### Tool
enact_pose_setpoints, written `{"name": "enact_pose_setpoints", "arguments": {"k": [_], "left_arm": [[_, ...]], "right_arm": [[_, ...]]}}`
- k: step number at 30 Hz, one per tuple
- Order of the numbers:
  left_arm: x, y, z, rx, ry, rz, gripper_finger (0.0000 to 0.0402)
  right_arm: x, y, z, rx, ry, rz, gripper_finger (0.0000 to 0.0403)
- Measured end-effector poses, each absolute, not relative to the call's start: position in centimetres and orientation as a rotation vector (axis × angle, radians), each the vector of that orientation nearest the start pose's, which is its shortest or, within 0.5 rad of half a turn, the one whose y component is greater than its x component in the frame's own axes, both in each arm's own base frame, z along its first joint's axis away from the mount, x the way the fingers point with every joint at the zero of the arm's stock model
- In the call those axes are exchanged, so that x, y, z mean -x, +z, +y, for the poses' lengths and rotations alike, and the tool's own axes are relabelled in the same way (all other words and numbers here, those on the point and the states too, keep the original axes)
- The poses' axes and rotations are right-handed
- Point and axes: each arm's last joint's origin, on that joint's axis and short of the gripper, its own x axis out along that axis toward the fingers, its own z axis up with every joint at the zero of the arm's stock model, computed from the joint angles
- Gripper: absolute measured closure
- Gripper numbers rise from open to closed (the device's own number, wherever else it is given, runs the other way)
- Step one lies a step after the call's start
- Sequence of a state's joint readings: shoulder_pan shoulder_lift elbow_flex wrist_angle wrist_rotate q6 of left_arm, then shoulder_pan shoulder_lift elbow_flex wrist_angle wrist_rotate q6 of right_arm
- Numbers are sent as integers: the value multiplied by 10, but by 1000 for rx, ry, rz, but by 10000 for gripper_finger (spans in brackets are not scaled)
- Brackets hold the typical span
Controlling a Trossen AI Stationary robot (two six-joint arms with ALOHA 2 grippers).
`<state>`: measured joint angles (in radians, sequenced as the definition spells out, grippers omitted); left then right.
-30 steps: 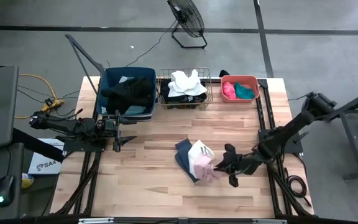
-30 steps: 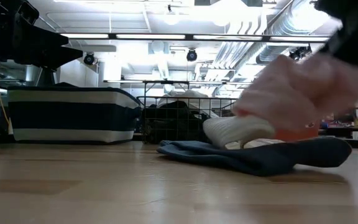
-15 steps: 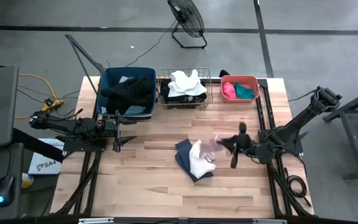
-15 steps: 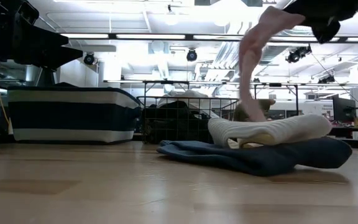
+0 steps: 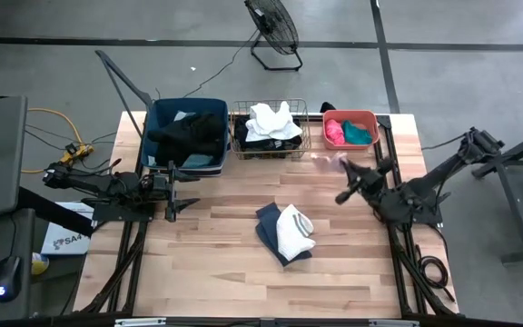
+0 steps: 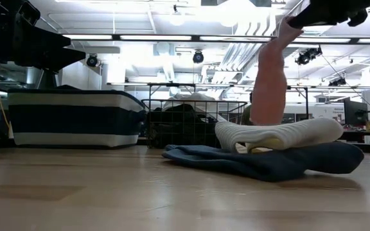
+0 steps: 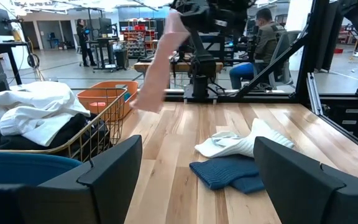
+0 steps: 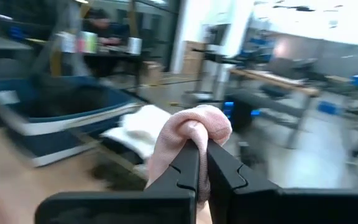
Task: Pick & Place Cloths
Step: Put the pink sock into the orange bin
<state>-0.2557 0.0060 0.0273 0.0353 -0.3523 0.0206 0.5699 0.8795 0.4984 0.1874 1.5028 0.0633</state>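
My right gripper (image 5: 345, 177) is shut on a pale pink cloth (image 5: 330, 161) and hovers over the table just near of the coral tub (image 5: 350, 116). In the low view the pink cloth (image 6: 268, 83) hangs in a long strip. A white ribbed cloth (image 5: 293, 232) lies on a slate grey-blue cloth (image 5: 269, 238) at mid-table. My left gripper (image 5: 175, 191) waits open near the blue tub (image 5: 157, 136), touching nothing. My right gripper pinches a bunched fold of the pink cloth (image 8: 191, 130) between its two fingers (image 8: 188, 168), and the fabric bulges out past the fingertips. The cloth hangs slack below the gripper (image 6: 326, 9), lifted clear of the table and of the other cloths.
The blue tub holds black cloth (image 5: 189, 134). The wire basket (image 5: 239, 150) holds white and black cloths. The coral tub holds bright pink (image 5: 334, 132) and teal (image 5: 359, 134) cloths. Bare wood lies to the left of and near of the mid-table pile. People stand in the room beyond.
My right gripper, shut on the pink cloth, has risen from the mid-table pile and swung toward the far edge, to beside the coral tub. The pink cloth has come off the white cloth and now hangs free. The white and grey-blue cloths have stayed put.
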Motion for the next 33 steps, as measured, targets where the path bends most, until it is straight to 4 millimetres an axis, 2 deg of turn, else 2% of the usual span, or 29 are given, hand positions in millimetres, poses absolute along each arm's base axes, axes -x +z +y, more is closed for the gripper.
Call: {"name": "enact_pose_setpoints", "arguments": {"k": [9, 21, 33], "left_arm": [[-94, 176, -14, -4, 97, -53, 101], [-94, 176, -14, -4, 97, -53, 101], [-94, 176, -14, -4, 97, -53, 101]], "right_arm": [[-153, 283, 28, 205, -1130, 126, 399], [-142, 305, -20, 242, -1279, 88, 399], [-133, 307, -65, 350, -1461, 142, 399]]}}
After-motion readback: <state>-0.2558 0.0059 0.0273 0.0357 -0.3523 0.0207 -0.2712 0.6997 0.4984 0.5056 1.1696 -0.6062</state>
